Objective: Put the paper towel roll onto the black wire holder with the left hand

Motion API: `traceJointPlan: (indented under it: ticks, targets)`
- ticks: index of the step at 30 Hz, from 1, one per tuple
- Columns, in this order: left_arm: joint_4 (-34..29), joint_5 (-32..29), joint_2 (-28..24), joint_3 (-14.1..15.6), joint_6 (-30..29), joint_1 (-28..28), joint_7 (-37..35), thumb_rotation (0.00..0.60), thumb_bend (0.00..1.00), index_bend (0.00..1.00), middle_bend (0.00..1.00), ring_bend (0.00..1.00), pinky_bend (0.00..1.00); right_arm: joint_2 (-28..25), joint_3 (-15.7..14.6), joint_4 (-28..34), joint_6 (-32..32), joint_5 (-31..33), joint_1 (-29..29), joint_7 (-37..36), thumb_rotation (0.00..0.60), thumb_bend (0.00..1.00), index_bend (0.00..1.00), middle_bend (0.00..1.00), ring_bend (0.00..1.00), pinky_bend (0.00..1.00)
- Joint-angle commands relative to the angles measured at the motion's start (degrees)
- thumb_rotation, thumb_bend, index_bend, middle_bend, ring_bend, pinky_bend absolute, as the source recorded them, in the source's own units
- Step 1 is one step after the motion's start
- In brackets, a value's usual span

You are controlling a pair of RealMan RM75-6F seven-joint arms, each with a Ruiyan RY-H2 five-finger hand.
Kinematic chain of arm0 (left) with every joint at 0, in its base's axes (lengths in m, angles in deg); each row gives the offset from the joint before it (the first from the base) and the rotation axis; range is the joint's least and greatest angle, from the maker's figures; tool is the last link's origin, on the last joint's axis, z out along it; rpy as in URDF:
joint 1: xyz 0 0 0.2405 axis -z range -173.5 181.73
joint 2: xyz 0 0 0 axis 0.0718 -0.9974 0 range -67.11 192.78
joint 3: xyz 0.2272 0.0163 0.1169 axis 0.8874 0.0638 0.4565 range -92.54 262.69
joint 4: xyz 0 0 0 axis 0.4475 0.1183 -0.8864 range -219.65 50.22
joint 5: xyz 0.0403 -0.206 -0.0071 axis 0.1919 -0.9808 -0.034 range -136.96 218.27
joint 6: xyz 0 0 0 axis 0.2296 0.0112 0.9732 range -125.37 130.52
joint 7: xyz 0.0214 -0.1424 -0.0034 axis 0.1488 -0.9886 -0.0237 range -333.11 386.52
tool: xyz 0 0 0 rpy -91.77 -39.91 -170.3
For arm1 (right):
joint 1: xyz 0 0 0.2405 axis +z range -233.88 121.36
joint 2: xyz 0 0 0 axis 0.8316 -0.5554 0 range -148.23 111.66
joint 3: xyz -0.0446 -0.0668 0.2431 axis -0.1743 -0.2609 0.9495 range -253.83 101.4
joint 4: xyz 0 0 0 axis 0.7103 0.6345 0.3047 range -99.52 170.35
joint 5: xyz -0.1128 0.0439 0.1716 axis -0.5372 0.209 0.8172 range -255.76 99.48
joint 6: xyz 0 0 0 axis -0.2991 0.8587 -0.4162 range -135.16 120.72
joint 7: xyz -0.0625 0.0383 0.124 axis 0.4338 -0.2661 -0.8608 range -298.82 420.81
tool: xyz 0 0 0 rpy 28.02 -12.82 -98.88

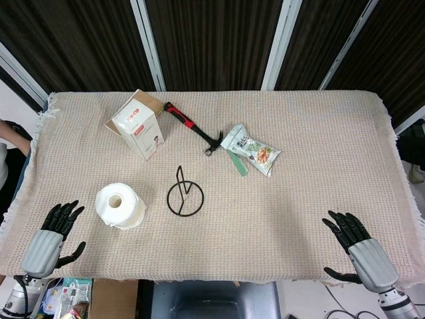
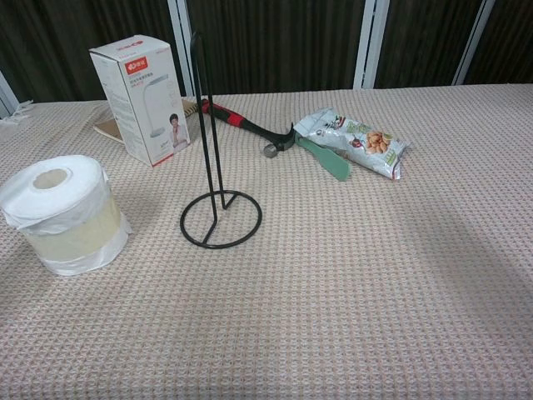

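Observation:
A white paper towel roll (image 1: 120, 205) (image 2: 65, 213) stands upright on the table, left of centre, in a clear wrapper. Just to its right stands the black wire holder (image 1: 184, 195) (image 2: 215, 167), a ring base with a tall upright post, bare. My left hand (image 1: 53, 236) hovers over the table's near left edge, fingers spread and holding nothing, a short way left of and nearer than the roll. At the near right edge my right hand (image 1: 357, 247) hovers with fingers apart, also holding nothing. Neither hand shows in the chest view.
Behind the roll stands a white product box (image 1: 138, 124) (image 2: 141, 98). A red-and-black hammer (image 1: 192, 128) (image 2: 248, 127) lies behind the holder, with a snack bag (image 1: 251, 149) (image 2: 353, 142) and a green tool to its right. A woven cloth (image 1: 305, 199) covers the table.

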Motion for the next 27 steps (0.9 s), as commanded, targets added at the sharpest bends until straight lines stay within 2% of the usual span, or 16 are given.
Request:
traceJointPlan:
  ticks: [1,5,8,10,13,18,27]
  targets:
    - [0.71,0.36,0.98,-0.09,-0.04,0.45,-2.35,0.600,0.37,0.00,0.00,0.00,0.00,-0.26,-0.07,-0.04,0.21,0.13,0.07,-0.48,0.600,0.10,0.00,0.00,0.00,0.00]
    - [2.68,0.70,2.65,0.01,0.39,1.58,-11.03,0.600,0.36,0.00,0.00,0.00,0.00,-0.75,-0.33,0.07,-0.47,-0.47,-0.06,-1.35,0.600,0.10,0.00,0.00,0.00,0.00]
    - [6.09,0.94,5.73,-0.64,-0.76,2.65,-22.47,0.600,0.35,0.00,0.00,0.00,0.00,-0.94,-0.34,-0.01,-1.24,-0.84,-0.26,-1.78,0.600,0.10,0.00,0.00,0.00,0.00]
    - [8.95,0.23,8.28,-1.54,-0.93,3.55,-29.58,0.600,0.34,0.00,0.00,0.00,0.00,-1.02,-0.30,-0.04,-1.58,-0.89,-0.36,-2.00,0.600,0.10,0.00,0.00,0.00,0.00]
    - [13.01,-1.76,11.60,-2.98,0.63,4.98,-35.51,0.600,0.31,0.00,0.00,0.00,0.00,-0.96,-0.10,-0.13,-1.45,-0.46,-0.34,-2.04,0.600,0.10,0.00,0.00,0.00,0.00]
    - [16.65,-4.10,14.83,-3.71,4.91,7.10,-40.46,0.600,0.30,0.00,0.00,0.00,0.00,-0.68,0.15,-0.10,-0.87,0.04,-0.18,-1.59,0.600,0.10,0.00,0.00,0.00,0.00]
    - [20.86,-5.02,19.45,-3.64,8.47,9.48,-39.21,0.600,0.30,0.00,0.00,0.00,0.00,-0.60,0.55,0.17,-0.37,1.01,-0.12,-1.17,0.600,0.10,0.00,0.00,0.00,0.00]
